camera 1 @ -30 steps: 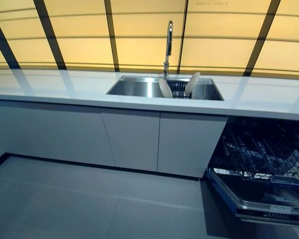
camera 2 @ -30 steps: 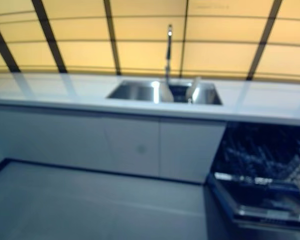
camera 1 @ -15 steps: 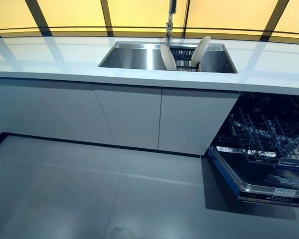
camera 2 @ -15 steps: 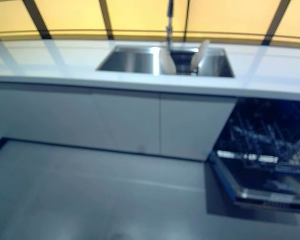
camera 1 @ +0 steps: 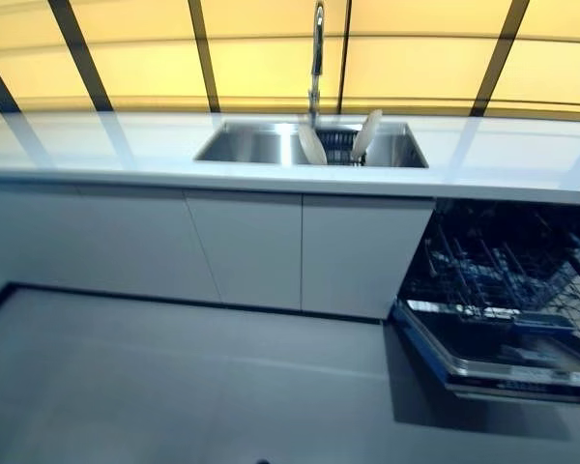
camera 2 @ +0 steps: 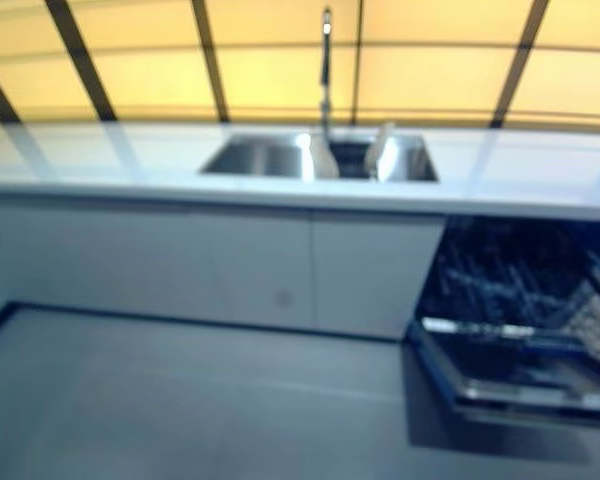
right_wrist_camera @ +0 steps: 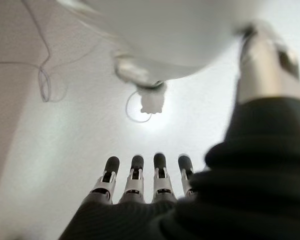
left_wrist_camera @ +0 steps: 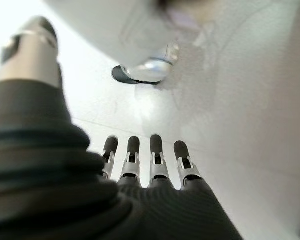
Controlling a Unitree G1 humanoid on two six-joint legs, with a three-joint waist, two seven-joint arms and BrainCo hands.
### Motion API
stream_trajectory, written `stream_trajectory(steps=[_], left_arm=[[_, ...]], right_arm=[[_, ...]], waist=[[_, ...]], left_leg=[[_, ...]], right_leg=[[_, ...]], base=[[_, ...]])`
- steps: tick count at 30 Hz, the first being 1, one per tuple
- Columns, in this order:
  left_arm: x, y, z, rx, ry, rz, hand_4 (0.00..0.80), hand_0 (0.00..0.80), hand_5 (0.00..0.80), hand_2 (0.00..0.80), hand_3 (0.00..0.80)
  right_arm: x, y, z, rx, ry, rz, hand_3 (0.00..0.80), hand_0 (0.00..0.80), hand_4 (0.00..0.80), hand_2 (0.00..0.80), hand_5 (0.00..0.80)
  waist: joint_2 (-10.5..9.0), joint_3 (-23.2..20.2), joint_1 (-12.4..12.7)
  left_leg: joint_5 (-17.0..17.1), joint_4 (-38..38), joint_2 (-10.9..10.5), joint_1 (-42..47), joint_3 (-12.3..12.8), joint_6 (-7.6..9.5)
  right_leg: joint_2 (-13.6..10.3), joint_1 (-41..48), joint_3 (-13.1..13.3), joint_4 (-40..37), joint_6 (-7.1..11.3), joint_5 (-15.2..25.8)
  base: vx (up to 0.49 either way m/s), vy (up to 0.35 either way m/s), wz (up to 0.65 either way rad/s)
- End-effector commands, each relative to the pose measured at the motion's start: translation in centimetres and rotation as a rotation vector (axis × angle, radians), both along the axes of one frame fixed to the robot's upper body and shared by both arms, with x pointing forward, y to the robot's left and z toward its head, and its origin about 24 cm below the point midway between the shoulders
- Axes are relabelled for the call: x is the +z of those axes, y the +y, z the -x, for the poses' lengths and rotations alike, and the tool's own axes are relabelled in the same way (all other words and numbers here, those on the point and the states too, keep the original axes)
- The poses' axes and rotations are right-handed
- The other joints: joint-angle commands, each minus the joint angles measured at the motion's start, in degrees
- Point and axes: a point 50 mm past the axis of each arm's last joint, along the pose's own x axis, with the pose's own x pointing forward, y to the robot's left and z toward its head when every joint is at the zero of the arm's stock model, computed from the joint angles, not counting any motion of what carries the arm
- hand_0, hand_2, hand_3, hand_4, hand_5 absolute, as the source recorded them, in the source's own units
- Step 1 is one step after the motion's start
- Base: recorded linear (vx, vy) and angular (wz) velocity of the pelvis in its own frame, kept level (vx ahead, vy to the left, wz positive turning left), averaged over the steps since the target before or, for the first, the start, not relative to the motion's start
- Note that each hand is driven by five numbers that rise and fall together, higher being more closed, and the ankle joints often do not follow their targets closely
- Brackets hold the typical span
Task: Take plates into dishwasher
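- I have not started the real work yet. Both of the pale round plates are far from me, standing on edge in the shiny steel sink [camera 1: 261, 145].
- The left pale plate [camera 1: 311, 144] leans one way and the right pale plate [camera 1: 365, 134] leans the other way. A dark wire rack [camera 1: 340, 147] sits between them in the sink.
- The black dishwasher [camera 1: 507, 290] is on the right, under the white counter [camera 1: 126, 145]. Its door is down and its dark wire basket [camera 1: 503, 275] is pulled into view. I cannot tell if anything is in it, but I see no plates there.
- My left hand [left_wrist_camera: 150, 165] hangs down by my side. Its fingers are straight and loose, and it holds nothing.
- My right hand [right_wrist_camera: 140, 180] hangs the same way, with straight fingers and nothing in it.
- So I think all of the job is left: walk up, pick up a plate, carry it right, set it in the basket, then do the other one.
- A tall thin silver tap [camera 1: 316, 58] stands just behind the plates. I think I could bump it when I reach in.
- The open dishwasher door [camera 1: 493, 372] sticks out low over the grey floor [camera 1: 174, 387], so I should mind it.
- The white cupboard doors [camera 1: 242, 246] below the sink are shut.
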Motion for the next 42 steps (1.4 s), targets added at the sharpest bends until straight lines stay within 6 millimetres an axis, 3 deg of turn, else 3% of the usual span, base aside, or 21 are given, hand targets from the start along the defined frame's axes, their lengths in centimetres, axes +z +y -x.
stream_trajectory(steps=[1, 4, 7, 11, 14, 17, 18, 20, 21, 22, 23, 24, 25, 26, 28, 29, 31, 33, 35, 39, 42], left_arm=[[-0.4, -2.3, -0.8, 0.045, -0.023, 0.069, 0.0, 0.0, 0.0, 0.0, 0.0], [-0.2, -1.3, -0.7, 0.075, -0.016, 0.034, 0.0, 0.0, 0.0, 0.0, 0.0], [0.1, 0.0, -0.7, 0.054, -0.001, 0.001, 0.0, 0.0, 0.0, 0.0, 0.0], [0.3, 0.3, -1.5, 0.008, -0.005, -0.002, 0.0, 0.0, 0.0, 0.0, 0.0], [0.3, -0.4, -2.6, 0.01, -0.02, 0.022, 0.0, 0.0, 0.0, 0.0, 0.0], [0.2, -0.5, -2.3, 0.012, 0.002, 0.032, 0.0, 0.0, 0.0, 0.0, 0.0], [0.2, -0.5, -2.0, -0.004, 0.018, 0.036, 0.0, 0.0, 0.0, 0.0, 0.0], [0.2, -0.4, -1.7, -0.049, 0.032, 0.033, 0.0, 0.0, 0.0, 0.0, 0.0], [0.1, -0.5, -1.6, -0.08, 0.037, 0.031, 0.0, 0.0, 0.0, 0.0, 0.0], [0.1, -0.4, -1.5, -0.134, 0.045, 0.029, 0.0, 0.0, 0.0, 0.0, 0.0], [0.1, -0.4, -1.5, -0.14, 0.046, 0.028, 0.0, 0.0, 0.0, 0.0, 0.0], [0.3, 0.0, -1.7, -0.164, 0.05, 0.014, 0.0, 0.0, 0.0, 0.0, 0.0], [0.4, 0.3, -1.9, -0.162, 0.052, 0.008, 0.0, 0.0, 0.0, 0.0, 0.0], [0.5, 0.6, -2.1, -0.156, 0.051, 0.001, 0.0, 0.0, 0.0, 0.0, 0.0], [0.5, 0.6, -2.1, -0.156, 0.048, -0.005, 0.0, 0.0, 0.0, 0.0, 0.0], [0.5, 0.6, -2.4, -0.161, 0.033, -0.011, 0.0, 0.0, 0.0, 0.0, 0.0], [0.5, 0.4, -2.3, -0.175, 0.036, -0.006, 0.0, 0.0, 0.0, 0.0, 0.0], [0.3, 0.1, -1.9, -0.176, 0.042, 0.0, 0.0, 0.0, 0.0, 0.0, 0.0], [0.1, -0.1, -0.9, -0.166, 0.053, 0.008, 0.0, 0.0, 0.0, 0.0, 0.0], [-0.2, -0.5, 0.0, -0.108, 0.055, 0.041, 0.0, 0.0, 0.0, 0.0, 0.0], [-0.3, -1.1, -0.2, -0.173, 0.045, 0.055, 0.0, 0.0, 0.0, 0.0, 0.0]], right_arm=[[-0.1, -1.6, 2.5, 0.019, 0.045, 0.016, 0.0, 0.0, 0.0, 0.0, 0.0], [-0.2, -1.2, 2.9, -0.018, 0.072, 0.009, 0.0, 0.0, 0.0, 0.0, 0.0], [-0.4, -0.7, 3.0, 0.043, 0.098, -0.011, 0.0, 0.0, 0.0, 0.0, 0.0], [-0.2, -0.3, 1.4, 0.043, 0.039, -0.028, 0.0, 0.0, 0.0, 0.0, 0.0], [0.0, 0.1, -0.1, 0.093, 0.009, -0.033, 0.0, 0.0, 0.0, 0.0, 0.0], [0.0, 0.1, -0.1, 0.077, 0.015, -0.013, 0.0, 0.0, 0.0, 0.0, 0.0], [0.0, 0.1, 0.1, 0.048, 0.021, -0.001, 0.0, 0.0, 0.0, 0.0, 0.0], [0.0, -0.3, 0.3, 0.02, 0.023, 0.01, 0.0, 0.0, 0.0, 0.0, 0.0], [0.1, -0.6, 0.3, 0.012, 0.015, 0.015, 0.0, 0.0, 0.0, 0.0, 0.0], [0.1, -1.0, 0.5, 0.008, 0.007, 0.019, 0.0, 0.0, 0.0, 0.0, 0.0], [0.2, -1.1, 0.6, 0.008, 0.007, 0.019, 0.0, 0.0, 0.0, 0.0, 0.0], [0.1, -1.3, 0.9, -0.008, 0.006, 0.018, 0.0, 0.0, 0.0, 0.0, 0.0], [0.1, -1.3, 1.2, -0.025, 0.007, 0.019, 0.0, 0.0, 0.0, 0.0, 0.0], [0.1, -1.6, 1.6, -0.037, 0.017, 0.019, 0.0, 0.0, 0.0, 0.0, 0.0], [0.0, -1.6, 1.8, -0.048, 0.02, 0.013, 0.0, 0.0, 0.0, 0.0, 0.0], [0.0, -1.7, 2.2, -0.069, 0.024, 0.01, 0.0, 0.0, 0.0, 0.0, 0.0], [-0.2, -1.7, 3.0, -0.086, 0.037, 0.006, 0.0, 0.0, 0.0, 0.0, 0.0], [-0.2, -1.6, 2.9, -0.085, 0.042, 0.005, 0.0, 0.0, 0.0, 0.0, 0.0], [-0.2, -1.4, 2.6, -0.087, 0.046, 0.011, 0.0, 0.0, 0.0, 0.0, 0.0], [-0.2, -1.2, 2.2, -0.066, 0.044, 0.022, 0.0, 0.0, 0.0, 0.0, 0.0], [0.0, -1.3, 1.3, -0.04, 0.012, 0.014, 0.0, 0.0, 0.0, 0.0, 0.0]], waist=[[2.54, -1.07, -0.6], [1.89, -2.14, -0.12], [1.41, -3.41, 0.42], [1.11, -4.4, 1.34], [-0.09, -4.92, 1.91], [-0.75, -5.35, 2.24], [-1.21, -5.89, 2.39], [-1.89, -6.31, 1.82], [-0.72, -6.03, 0.6], [1.76, -5.36, -1.24], [1.78, -5.21, -1.41], [2.55, -4.56, -2.98], [2.39, -3.98, -4.0], [2.32, -3.97, -5.08], [1.94, -3.32, -6.19], [1.44, -3.26, -7.11], [1.02, -3.33, -9.71], [1.74, -3.44, -10.47], [0.67, -3.77, -10.06], [1.08, -4.56, -9.89], [1.27, -5.09, -9.48]], left_leg=[[12.78, -10.67, -1.42, -8.32, 1.09, 1.52], [8.92, -4.21, -2.07, -9.26, 0.52, 3.04], [6.66, -1.45, -1.53, -8.77, 0.68, 3.44], [6.6, 2.74, -1.4, -13.61, 1.36, 3.33], [4.67, 7.73, -1.1, -17.14, 2.12, 3.25], [3.28, 8.89, -0.75, -16.68, 2.57, 3.68], [2.61, 8.49, -1.05, -15.91, 2.61, 4.36], [1.77, 5.53, -2.48, -12.28, 2.15, 5.4], [1.38, 2.56, -2.82, -8.08, 1.21, 6.24], [1.39, -1.16, -2.69, -3.44, 0.39, 7.9], [1.38, -1.42, -2.82, -3.07, 0.38, 7.99], [1.4, -3.45, -3.88, -0.06, -0.59, 8.73], [1.31, -4.63, -4.95, 2.0, -1.45, 8.94], [1.28, -6.75, -5.96, 4.55, -1.81, 8.82], [1.01, -8.25, -6.71, 7.01, -3.11, 8.54], [0.31, -9.34, -7.59, 8.92, -4.64, 8.21], [-1.85, -11.2, -8.58, 13.9, -7.46, 7.95], [-4.45, -9.62, -8.17, 16.19, -9.32, 8.47], [-6.91, -6.93, -8.71, 16.5, -9.75, 9.24], [-8.11, -7.97, -5.46, 20.11, -6.72, 7.59], [-7.16, -10.21, -4.66, 20.29, -6.13, 6.93]], right_leg=[[-1.97, 11.17, 6.02, -12.29, 4.83, 7.95], [-5.75, 12.46, 5.58, -10.98, 7.15, 6.74], [-9.15, 11.99, 1.86, -11.04, 8.88, 7.56], [-10.0, 12.25, 2.24, -12.62, 8.84, 7.85], [-12.01, 12.19, 1.95, -14.61, 10.52, 9.1], [-13.73, 13.1, 1.03, -14.09, 12.06, 9.75], [-14.72, 13.23, 0.53, -12.16, 12.95, 11.07], [-18.44, 8.89, -0.49, -3.05, 14.07, 21.16], [-19.4, 2.18, -0.02, 5.93, 13.99, 26.62], [-15.71, -5.14, 1.23, 16.08, 12.34, 27.1], [-15.51, -5.68, 1.33, 16.99, 12.16, 26.71], [-12.01, -10.81, 0.09, 19.35, 10.61, 25.86], [-11.16, -12.63, -1.46, 19.04, 9.76, 24.24], [-10.24, -15.43, -4.32, 11.53, 8.97, 24.18], [-9.76, -15.26, -5.8, 4.22, 8.85, 23.27], [-9.23, -16.27, -6.29, -3.99, 9.59, 24.06], [-8.17, -19.48, -6.15, -18.78, 12.63, 30.65], [-7.3, -21.74, -5.76, -19.06, 12.14, 30.74], [-8.01, -18.64, -5.1, -15.83, 11.11, 29.73], [-8.36, -15.28, -5.74, -11.85, 10.02, 27.38], [-8.05, -12.63, -5.43, -13.56, 9.53, 26.27]], base=[[0.388, 0.288, 0.03], [0.249, 0.194, -0.3], [0.22, 0.138, -0.14], [0.109, 0.117, -0.18], [0.158, 0.127, 0.0], [0.192, 0.102, -0.18], [0.224, 0.124, -0.18], [0.223, 0.151, -0.09], [0.332, 0.34, -0.13], [0.303, 0.322, -0.01], [0.366, 0.315, 0.51], [0.299, 0.141, 0.7], [0.497, 0.126, 0.54], [0.444, -0.033, 0.2], [0.386, -0.13, 0.3], [0.55, -0.225, 0.53], [0.598, -0.218, 0.62], [0.451, -0.186, 0.56], [0.324, -0.187, 0.57], [0.222, -0.139, 0.46], [0.148, -0.087, 0.15]])
